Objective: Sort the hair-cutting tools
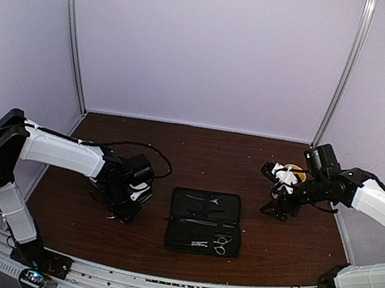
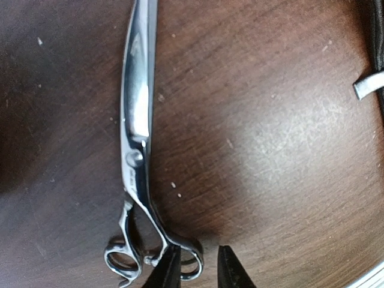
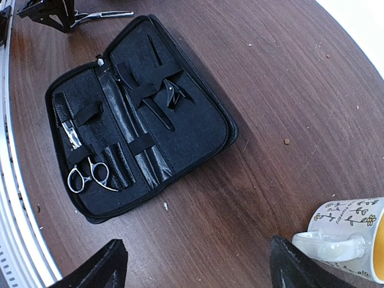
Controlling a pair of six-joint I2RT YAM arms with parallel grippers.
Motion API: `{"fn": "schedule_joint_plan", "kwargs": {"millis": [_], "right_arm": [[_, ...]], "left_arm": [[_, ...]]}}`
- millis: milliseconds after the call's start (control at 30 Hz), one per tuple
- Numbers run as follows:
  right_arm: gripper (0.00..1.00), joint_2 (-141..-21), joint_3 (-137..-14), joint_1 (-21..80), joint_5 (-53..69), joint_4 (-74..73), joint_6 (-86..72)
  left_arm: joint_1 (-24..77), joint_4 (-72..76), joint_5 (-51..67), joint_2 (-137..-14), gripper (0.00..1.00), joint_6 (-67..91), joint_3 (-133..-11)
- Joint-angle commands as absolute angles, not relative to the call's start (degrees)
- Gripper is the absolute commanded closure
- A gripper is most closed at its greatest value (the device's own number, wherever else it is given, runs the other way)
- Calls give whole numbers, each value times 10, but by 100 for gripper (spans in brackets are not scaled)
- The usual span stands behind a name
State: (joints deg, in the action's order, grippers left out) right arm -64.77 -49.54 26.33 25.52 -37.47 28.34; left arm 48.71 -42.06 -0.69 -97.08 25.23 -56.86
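**Left tool (image 2: 197, 267) slightly spread at the ring handles of loose scissors (image 2: 138, 120), which lie flat on the worktop (image 2: 270, 150).**
Right tool (image 3: 198, 249) gapes wide, just beside a flower-printed mug (image 3: 345, 240). The zip case (image 3: 204, 129) lies open, holding second scissors (image 3: 87, 174) under a strap, beside short black pieces (image 3: 117, 165). The blade engraving is unreadable.
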Motion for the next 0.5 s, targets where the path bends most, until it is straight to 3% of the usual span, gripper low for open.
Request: {"fn": "schedule_joint_plan", "kwargs": {"millis": [0,233,467], "right_arm": [[17,-652,-494,259,261,-369,287],[17,-656,-497,259,264,-373,288],[19,-654,-497,259,264,-375,288]], "left_arm": [[499,-427,-16,-975,74,264,-541],[506,-388,12,-947,70,285,-514],[504,-365,33,-975,82,281,-499]]}}
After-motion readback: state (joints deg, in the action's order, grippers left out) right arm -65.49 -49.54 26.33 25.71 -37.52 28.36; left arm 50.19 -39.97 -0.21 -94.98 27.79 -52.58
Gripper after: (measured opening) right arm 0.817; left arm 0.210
